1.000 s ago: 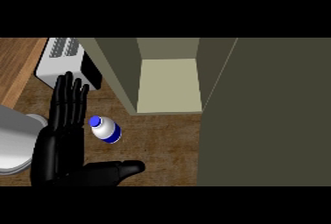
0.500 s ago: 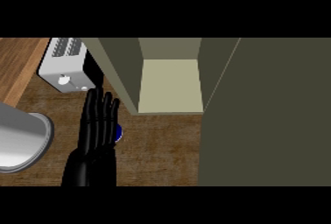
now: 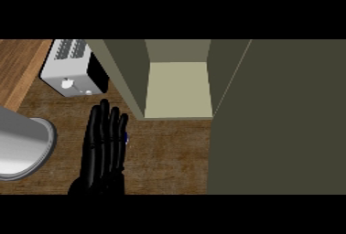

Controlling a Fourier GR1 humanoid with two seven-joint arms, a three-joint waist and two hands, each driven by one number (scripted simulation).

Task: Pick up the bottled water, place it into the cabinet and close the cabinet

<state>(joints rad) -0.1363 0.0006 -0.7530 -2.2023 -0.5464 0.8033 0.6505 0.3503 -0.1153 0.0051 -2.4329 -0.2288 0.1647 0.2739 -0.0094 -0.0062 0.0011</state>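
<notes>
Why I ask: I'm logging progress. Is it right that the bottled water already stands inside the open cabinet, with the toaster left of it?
Not quite. The head view shows the bottled water on the counter, mostly hidden under the hand; the open cabinet holds nothing visible. The toaster is indeed left of the cabinet.

robot hand [image 3: 103, 146] now over the bottled water [image 3: 126, 136], only a blue sliver visible

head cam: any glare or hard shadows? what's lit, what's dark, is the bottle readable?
Head view: no glare or hard shadows on the brown wooden counter. The cream shelf inside the open cabinet is lit; the olive cabinet door is flat and dark. The black hand hides the bottled water except a blue sliver. The white toaster and grey metal pot show soft shading.
</notes>
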